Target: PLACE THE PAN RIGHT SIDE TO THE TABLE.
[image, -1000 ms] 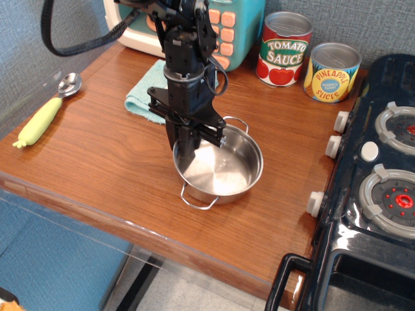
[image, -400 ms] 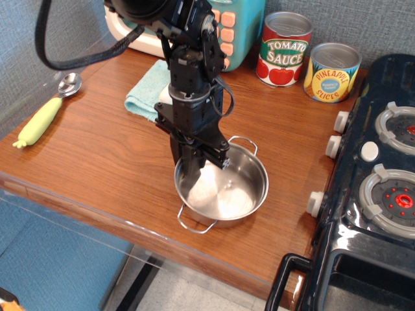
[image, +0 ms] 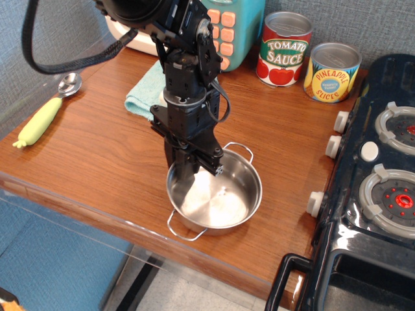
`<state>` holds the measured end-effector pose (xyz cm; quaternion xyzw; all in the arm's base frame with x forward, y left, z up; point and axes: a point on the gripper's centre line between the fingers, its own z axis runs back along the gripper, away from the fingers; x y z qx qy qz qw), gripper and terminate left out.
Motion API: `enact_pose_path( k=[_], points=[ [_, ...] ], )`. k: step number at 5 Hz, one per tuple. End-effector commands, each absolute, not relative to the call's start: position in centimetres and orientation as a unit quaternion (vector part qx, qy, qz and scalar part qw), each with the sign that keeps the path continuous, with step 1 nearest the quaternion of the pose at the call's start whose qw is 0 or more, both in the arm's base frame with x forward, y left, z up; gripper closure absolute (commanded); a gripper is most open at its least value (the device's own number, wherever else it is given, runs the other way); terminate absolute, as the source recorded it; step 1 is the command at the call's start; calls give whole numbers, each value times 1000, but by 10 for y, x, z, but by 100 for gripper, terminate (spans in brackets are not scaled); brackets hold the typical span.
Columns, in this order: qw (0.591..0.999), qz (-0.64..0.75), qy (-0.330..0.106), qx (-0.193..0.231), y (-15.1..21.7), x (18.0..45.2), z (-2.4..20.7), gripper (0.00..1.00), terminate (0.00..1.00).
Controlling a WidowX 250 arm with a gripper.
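Observation:
The pan [image: 224,202] is a shiny shallow steel pot with two wire loop handles. It is near the front edge of the brown wood-grain table [image: 91,155], about mid-width, and it looks slightly tilted. My black gripper [image: 193,170] comes down from above and is shut on the pan's back-left rim, with one finger inside the pan and one outside. The pan's front handle [image: 183,231] points toward the table's front edge.
A tomato sauce can [image: 284,48] and a pineapple slices can [image: 332,71] stand at the back right. A black toy stove [image: 382,188] fills the right side. A teal cloth [image: 144,91], a teal toy appliance [image: 230,26] and a yellow-handled spoon [image: 42,118] are at the back left.
My gripper has carried the pan toward the table's front edge and slightly left, keeping hold of its rim.

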<state>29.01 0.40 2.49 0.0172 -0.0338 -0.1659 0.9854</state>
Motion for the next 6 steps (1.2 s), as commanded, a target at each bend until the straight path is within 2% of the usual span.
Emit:
enact_pose_path(
  k=[1,2,3,4,6],
  points=[
    [977,-184,-92,52,2,292,52,0,0],
    [976,-173,-115,65,3,289,64,0,0],
    [977,-160,-127,55,6,285,78,0,0],
    [979,-145,-134,40,7,283,84,0,0],
    [979,-145,-134,40,7,283,84,0,0]
  ],
)
